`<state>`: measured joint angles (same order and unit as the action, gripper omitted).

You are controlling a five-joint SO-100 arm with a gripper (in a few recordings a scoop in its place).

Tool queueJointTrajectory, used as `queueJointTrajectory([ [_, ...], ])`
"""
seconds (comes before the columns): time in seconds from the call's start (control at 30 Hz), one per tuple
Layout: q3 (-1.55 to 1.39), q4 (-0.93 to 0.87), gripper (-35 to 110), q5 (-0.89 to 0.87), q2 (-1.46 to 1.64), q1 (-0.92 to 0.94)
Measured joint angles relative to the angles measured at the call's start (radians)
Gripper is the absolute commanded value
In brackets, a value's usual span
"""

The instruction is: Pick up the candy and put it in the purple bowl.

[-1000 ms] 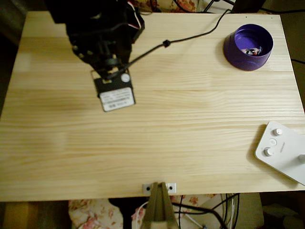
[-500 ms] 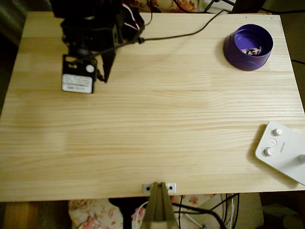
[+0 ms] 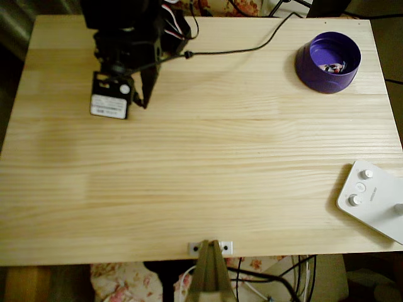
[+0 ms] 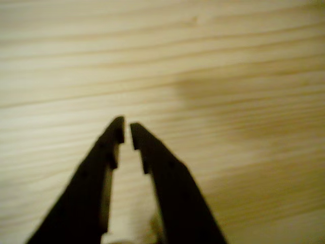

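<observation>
The candy (image 3: 332, 67) already lay inside the purple bowl (image 3: 312, 63) at the worktop's (image 3: 220, 170) far right corner in the overhead view, so the job looked finished and little remained to spoil it. The gripper (image 4: 126, 132) was over bare wood near the far left of the worktop, well apart from the bowl; in the wrist view its jaws stood nearly together, a narrow slit between the tips and nothing held.

The risks that remained were small, in my judgement. The black cable (image 3: 252, 45) trailed across the far edge of the worktop towards the bowl's side, and a wide swing of the arm could drag it taut. A return sweep to the right could also nudge the bowl or the white device with knobs (image 3: 371, 198) at the near right edge.

A white label (image 3: 108, 106) sat on the arm's motor block, its print too small to read. Faint grey lettering on the white device was likewise illegible.
</observation>
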<state>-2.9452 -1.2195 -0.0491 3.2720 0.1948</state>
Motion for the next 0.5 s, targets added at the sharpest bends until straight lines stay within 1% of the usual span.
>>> queueJointTrajectory([
  [0.5,-0.04,0.002,-1,0.0,0.014,0.008],
])
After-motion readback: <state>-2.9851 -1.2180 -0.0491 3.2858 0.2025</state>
